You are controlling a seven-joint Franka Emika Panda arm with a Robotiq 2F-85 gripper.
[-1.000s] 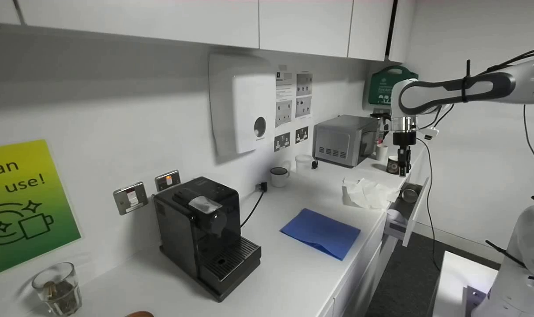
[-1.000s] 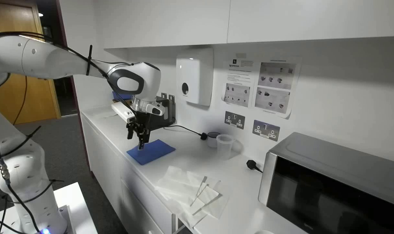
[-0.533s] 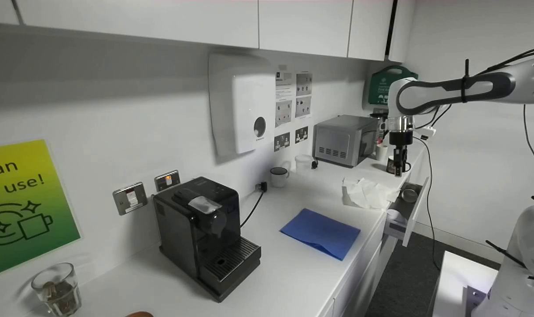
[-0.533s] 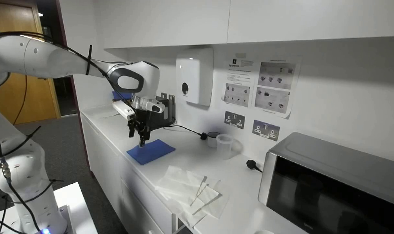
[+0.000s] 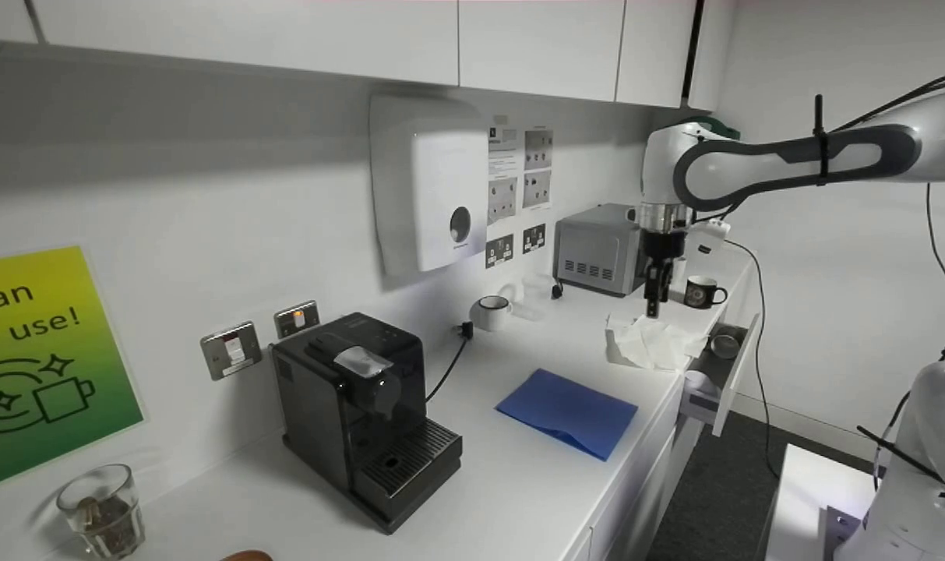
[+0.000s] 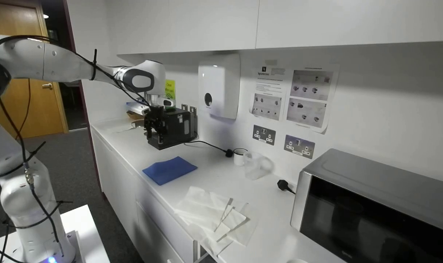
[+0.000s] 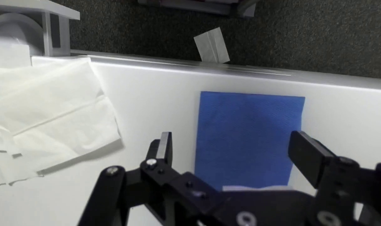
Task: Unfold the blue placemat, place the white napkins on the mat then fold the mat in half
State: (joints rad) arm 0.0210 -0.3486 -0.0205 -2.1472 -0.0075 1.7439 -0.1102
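The blue placemat (image 5: 569, 409) lies on the white counter and looks folded, its layers parting slightly along one edge in an exterior view. From above, the placemat (image 7: 245, 131) is a near-square, its lower end hidden behind the gripper body. The white napkins (image 6: 210, 212) lie loosely overlapping on the counter close to its front edge; in the wrist view these napkins (image 7: 49, 116) fill the left side. My gripper (image 7: 231, 138) hangs over the counter, pointing down, its fingers wide apart. Between them only the placemat shows, well below and untouched. Both exterior views show the gripper (image 5: 654, 308) in the air.
A black coffee machine (image 5: 363, 413) and a microwave (image 6: 374, 204) stand along the wall. Between them are a white mug (image 5: 494, 312) and a see-through tub (image 6: 255, 166). An open drawer (image 5: 721, 366) juts out beside the napkins. The counter's front edge (image 7: 272, 80) runs past the placemat.
My gripper has shifted towards the coffee machine's end, left in an exterior view and up in an exterior view, staying open. Placemat and napkins have not moved.
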